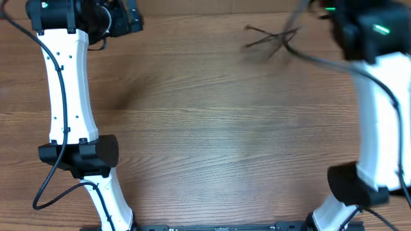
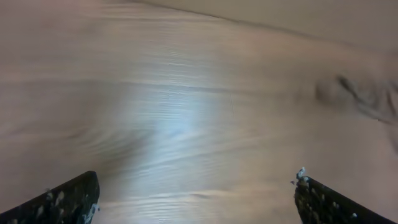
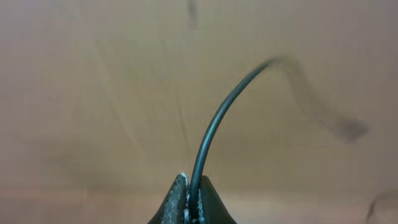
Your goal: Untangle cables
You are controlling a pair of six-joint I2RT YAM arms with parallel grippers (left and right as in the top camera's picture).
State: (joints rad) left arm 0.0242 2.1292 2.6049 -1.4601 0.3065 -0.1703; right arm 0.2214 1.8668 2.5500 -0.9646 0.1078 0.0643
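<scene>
Evidently to tease it free, the right gripper (image 3: 191, 190) pinches one thin black flexible cable (image 3: 214, 121) near the wooden worktop's (image 1: 192, 128) far-right corner; the left gripper (image 2: 196, 193) gapes empty.

Wood table (image 1: 205, 128); blurry blk cables (image 1: 273, 40) far-right corner.

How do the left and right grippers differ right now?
The left gripper has its fingers spread wide with nothing between them; the right gripper is pinched shut on a thin black cable. The left faces bare wooden table; the right's cable arcs up and away from it. Both have dark fingers.
</scene>
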